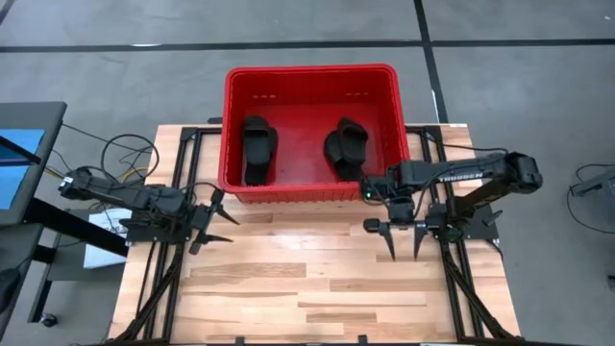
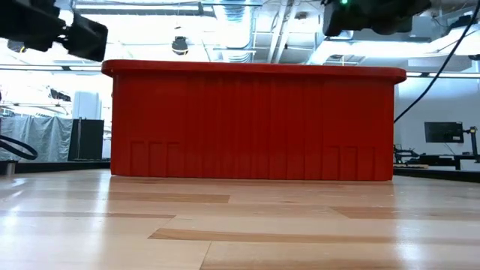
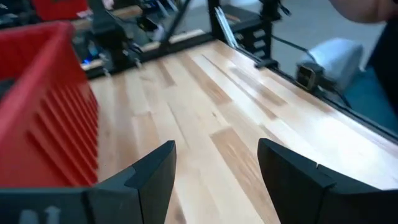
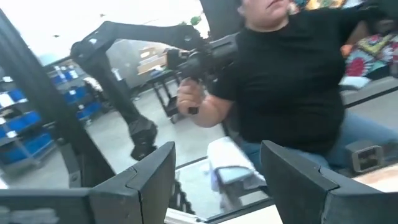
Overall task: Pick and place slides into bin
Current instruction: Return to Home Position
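1. The butcher-block table [image 1: 317, 288] carries the red bin [image 1: 307, 71] at its far edge, between the two arms.
2. In the high view, the slides sit on the bin floor as two black piles, well apart: a left pile [image 1: 258, 147] and a right pile [image 1: 347, 149]. Their long axes run from the near wall to the far wall. How many are in each pile cannot be counted from above. No slide shows on the planks, so the loading looks complete.
3. The right gripper [image 1: 405, 252] hangs just outside the bin's near wall with its fingers spread and empty. It points away from the bin, and the right pile lies behind it, so this is the nearer arm.
4. The left gripper [image 1: 219, 219] hovers off the bin's near-left corner, likewise spread and empty, and aims across the table.
5. Any move home appears to turn on one fact: both claws are already clear of the rim, with nothing between them and a retreat.
6. The low view shows only the ribbed wall [image 2: 255, 124], which hides the slides. The right wrist view looks off the table to a seated person [image 4: 286, 81], whose hand [image 4: 193, 99] grips a dark handle.
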